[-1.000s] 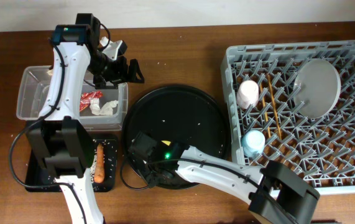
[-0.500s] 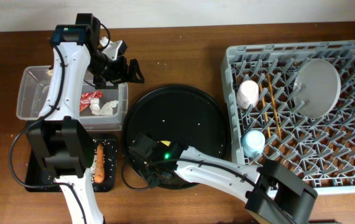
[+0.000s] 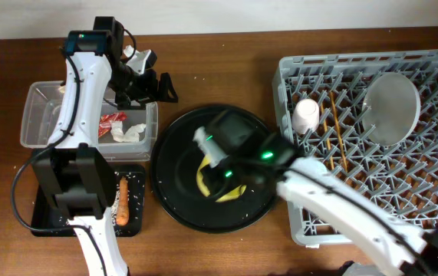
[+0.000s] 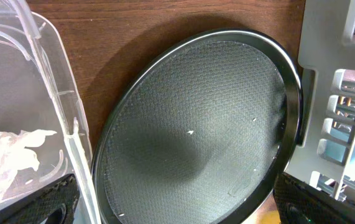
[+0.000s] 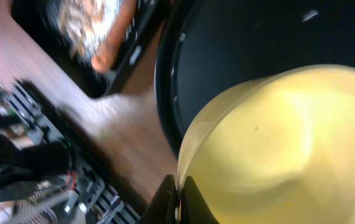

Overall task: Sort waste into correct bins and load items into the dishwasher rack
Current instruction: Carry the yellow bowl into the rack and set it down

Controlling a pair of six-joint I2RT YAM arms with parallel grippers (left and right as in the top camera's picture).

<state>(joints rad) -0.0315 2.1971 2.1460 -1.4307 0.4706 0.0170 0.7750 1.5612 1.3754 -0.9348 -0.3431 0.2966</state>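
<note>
On the brown table (image 3: 226,54), beside the grey dishwasher rack (image 3: 357,59), the yellow bowl (image 5: 276,137) hangs over the round black tray (image 3: 180,153), rim pinched in the right gripper (image 5: 177,196), a thin hold that might slip on the way across, while the left gripper (image 3: 161,87) gapes empty.

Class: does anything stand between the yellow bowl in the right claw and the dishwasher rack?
Nothing visible does. The yellow bowl, gripped by the right claw, is over the round black tray beside the dishwasher rack; only the rack's own wall lies between.
</note>
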